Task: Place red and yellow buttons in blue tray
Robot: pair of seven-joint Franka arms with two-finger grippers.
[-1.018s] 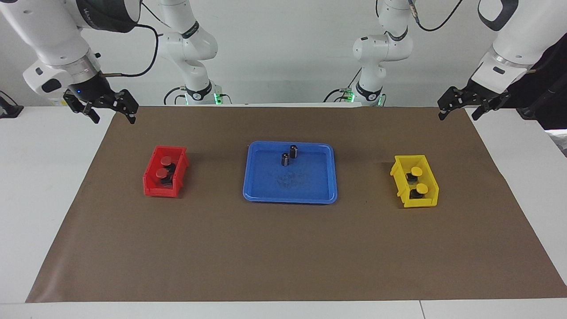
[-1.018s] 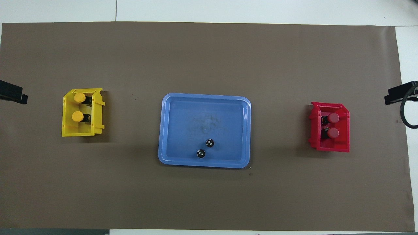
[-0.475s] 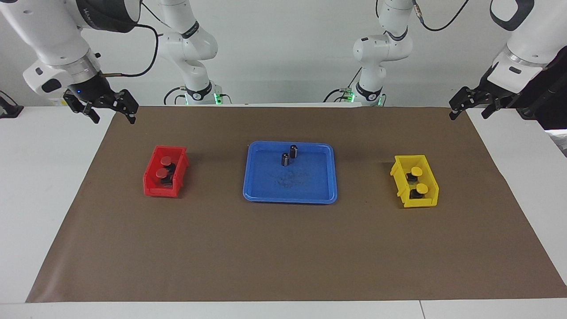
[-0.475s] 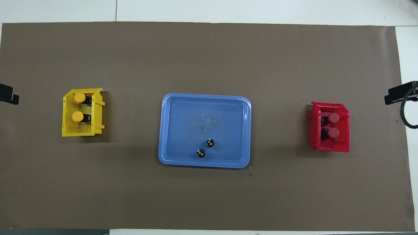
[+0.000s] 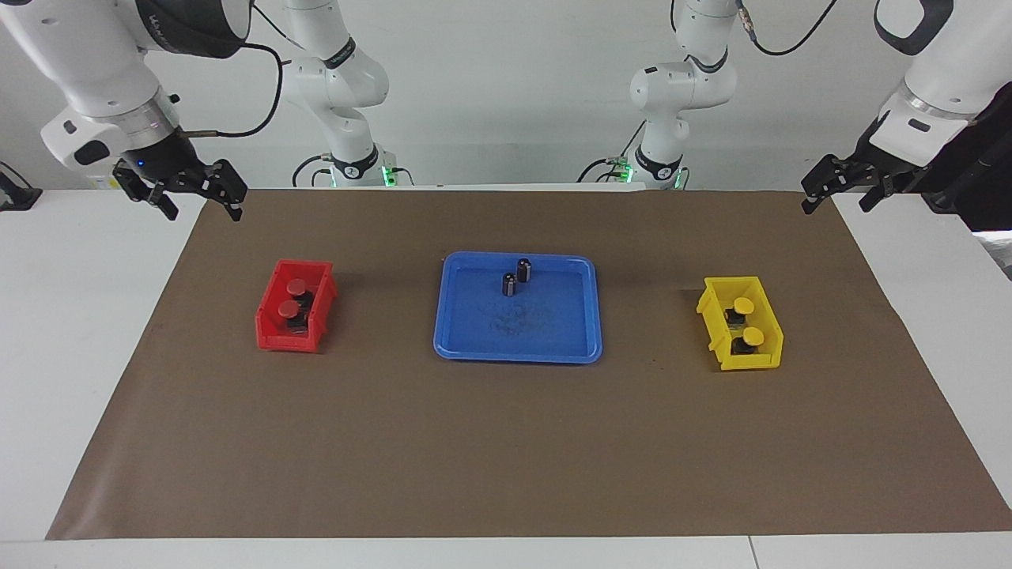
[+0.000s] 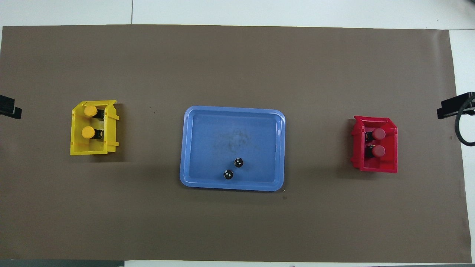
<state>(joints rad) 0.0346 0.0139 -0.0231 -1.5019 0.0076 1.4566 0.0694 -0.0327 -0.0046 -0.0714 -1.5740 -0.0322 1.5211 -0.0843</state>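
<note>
Two red buttons (image 5: 296, 286) (image 5: 291, 307) lie in the red bin (image 5: 269, 336) toward the right arm's end; they also show in the overhead view (image 6: 379, 134). Two yellow buttons (image 5: 742, 305) (image 5: 753, 337) lie in the yellow bin (image 5: 715, 336) toward the left arm's end, and show from overhead too (image 6: 90, 111). The blue tray (image 5: 545, 332) (image 6: 207, 141) lies between the bins. My right gripper (image 5: 202, 207) hangs open and empty over the mat's corner at its own end. My left gripper (image 5: 836, 201) hangs open and empty over the mat's edge at its own end.
Two small dark cylinders (image 5: 524, 269) (image 5: 509, 284) stand in the tray, near its rim closest to the robots; they also show from overhead (image 6: 238, 162) (image 6: 228, 174). A brown mat (image 5: 506, 442) covers the white table. Only the grippers' tips (image 6: 7, 111) (image 6: 454, 109) show from overhead.
My left gripper drew back a little toward its own end of the table, then held still. The right arm, buttons, bins and tray have not moved.
</note>
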